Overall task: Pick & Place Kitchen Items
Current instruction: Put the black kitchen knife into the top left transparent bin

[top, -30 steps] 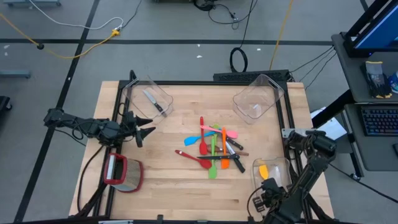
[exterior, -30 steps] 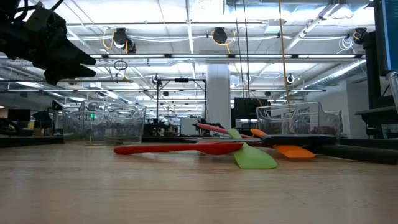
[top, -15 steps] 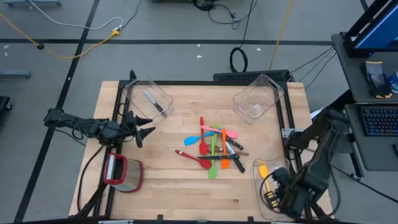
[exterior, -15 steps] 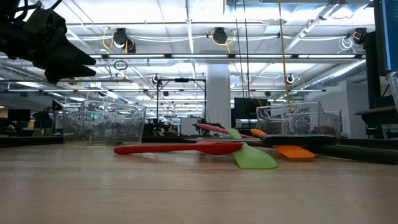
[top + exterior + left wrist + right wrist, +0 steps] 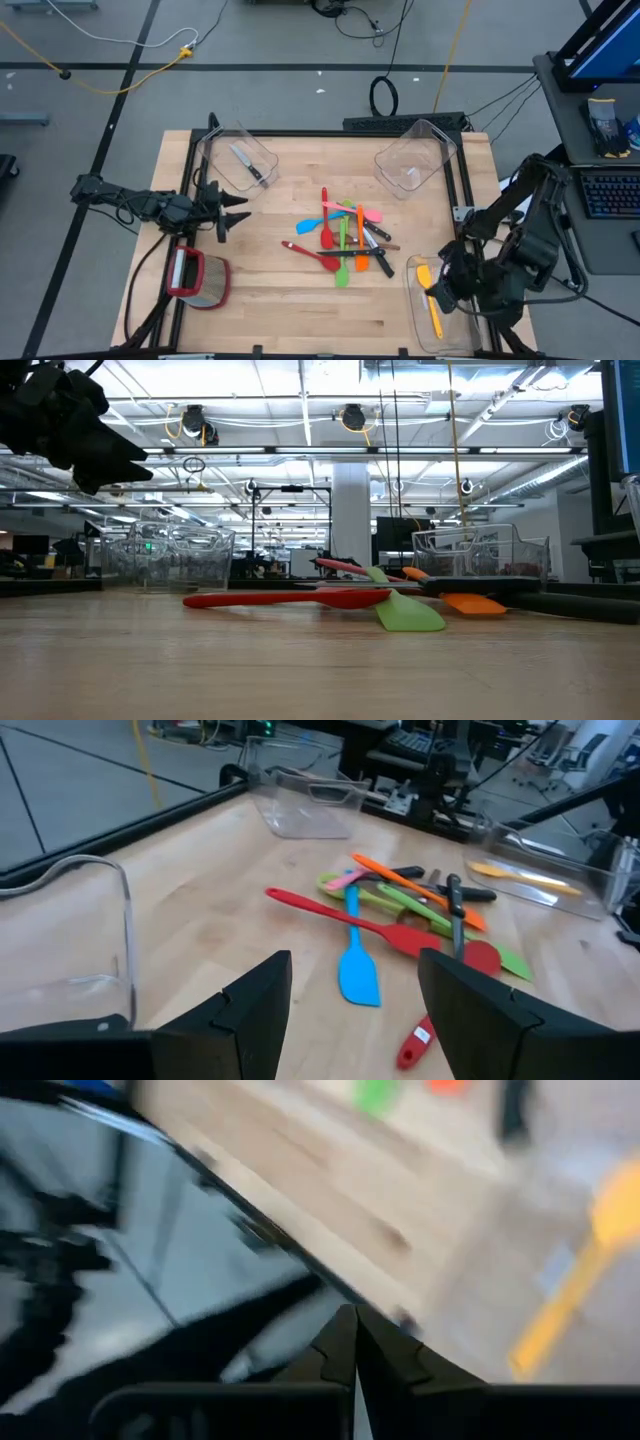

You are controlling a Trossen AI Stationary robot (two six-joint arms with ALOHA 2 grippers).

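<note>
Wooden surface [image 5: 270,300] carries three clear bins and one red-rimmed container [image 5: 198,278]. The far-left bin [image 5: 238,160] holds a black-handled knife [image 5: 246,163]. The far-right bin [image 5: 413,158] shows no utensil that can be made out. The near-right bin [image 5: 432,300] holds a yellow spatula [image 5: 429,296].

The remaining utensils lie in a loose, overlapping pile [image 5: 345,240] at mid-surface: a red spoon [image 5: 385,928], a blue spatula [image 5: 357,965], a green spatula [image 5: 405,607], an orange spatula [image 5: 465,601], pink and black-handled pieces crossed among them. A red spoon's handle reaches out of the pile on the left arm's side.

Left end effector [image 5: 228,209]: at the left side of the surface, between the far-left bin and the red-rimmed container, raised above the wood. Fingers [image 5: 255,1005] are spread apart and hold nothing. It points toward the pile, with bare wood between it and the nearest utensils.

Right end effector [image 5: 353,1342]: at the near-right corner, beside the near-right bin. Fingertips are pressed together with nothing between them. The yellow spatula lies in the bin close by, untouched; this end effector is raised well above the bin wall.
</note>
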